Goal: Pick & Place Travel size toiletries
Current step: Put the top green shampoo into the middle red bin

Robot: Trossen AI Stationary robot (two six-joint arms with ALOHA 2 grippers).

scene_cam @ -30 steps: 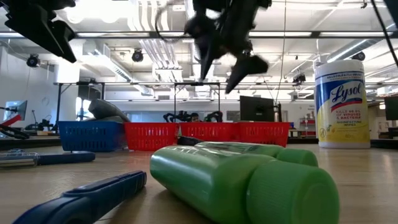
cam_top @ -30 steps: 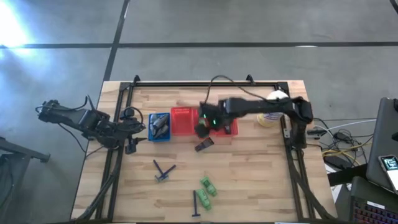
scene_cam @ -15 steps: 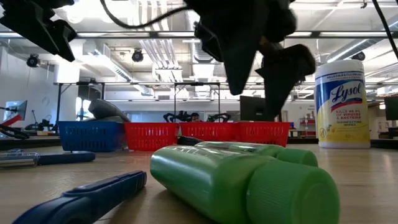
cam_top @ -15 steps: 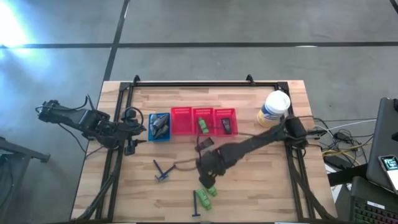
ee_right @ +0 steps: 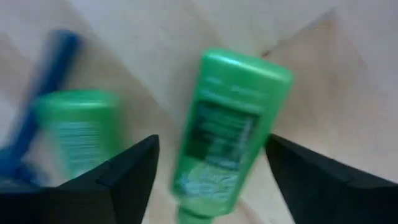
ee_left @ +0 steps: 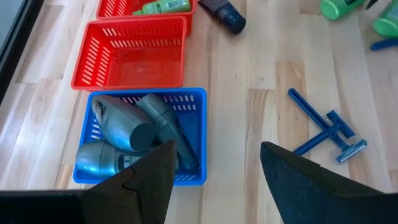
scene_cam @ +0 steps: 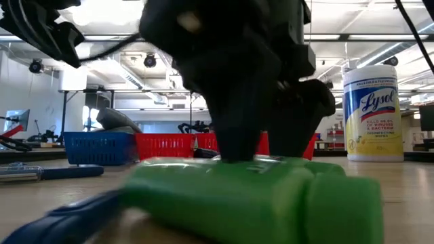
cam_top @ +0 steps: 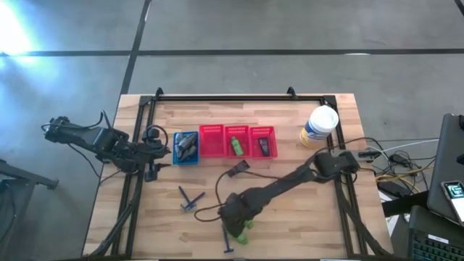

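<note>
My right gripper [cam_top: 234,214] is open and low over two bright green bottles [cam_top: 244,226] lying on their sides near the table's near edge. In the right wrist view its fingers [ee_right: 124,177] stand on either side of one green bottle [ee_right: 227,130]; the second bottle [ee_right: 78,134] lies beside it, next to a blue razor [ee_right: 43,124]. In the low view the gripper [scene_cam: 261,146] stands right on that bottle [scene_cam: 251,200]. My left gripper [ee_left: 216,149] is open and empty at the table's left edge, by the blue basket [ee_left: 143,134] of grey-silver bottles. My right gripper comes at the green bottle's body [ee_right: 217,155] from above, pointing down, one open finger on each long side and the fingers across the bottle. The bottle lies on its side on the table. Whether the fingers touch it, I cannot tell.
Three red baskets [cam_top: 236,141] stand in a row right of the blue one; one holds a green bottle, one a dark packet. A dark packet [cam_top: 238,169] and two more blue razors [cam_top: 190,199] lie loose mid-table. A white tub [cam_top: 321,125] stands at the far right.
My right gripper has gone from above the red baskets toward the table's near edge and down onto the green bottles, staying open. In the low view the nearer green bottle has shifted and now lies more broadside.
</note>
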